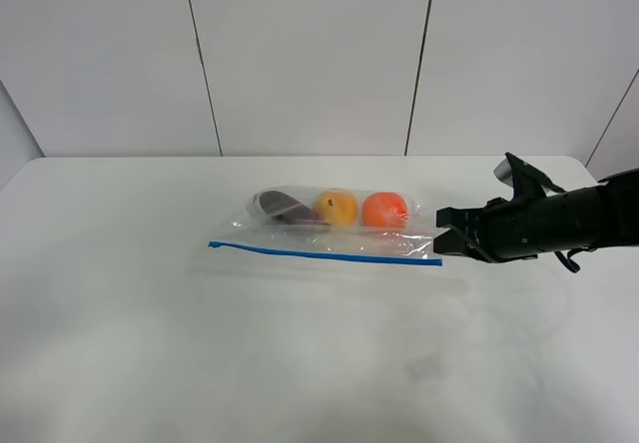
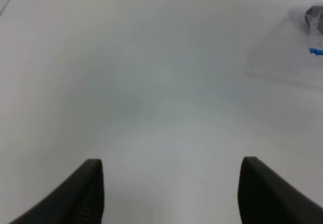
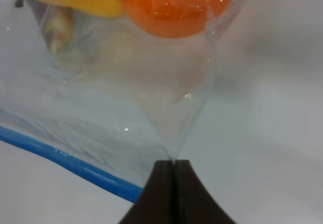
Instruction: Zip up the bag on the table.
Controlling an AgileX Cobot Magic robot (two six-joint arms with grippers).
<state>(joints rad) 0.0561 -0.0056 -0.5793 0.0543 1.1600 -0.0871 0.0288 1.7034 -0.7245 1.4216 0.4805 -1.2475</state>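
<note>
The clear bag lies on the white table, its blue zipper strip along the near edge. An eggplant, a pear and an orange show through it. My right gripper is at the bag's right end. In the right wrist view it is shut on the bag's plastic beside the zipper strip, with the orange beyond. My left gripper is open over bare table; a bag corner shows at that view's edge. The left arm is out of the exterior view.
A grey panelled wall rises behind the table's far edge. The dark right arm reaches in from the right side. Nothing else stands on the table.
</note>
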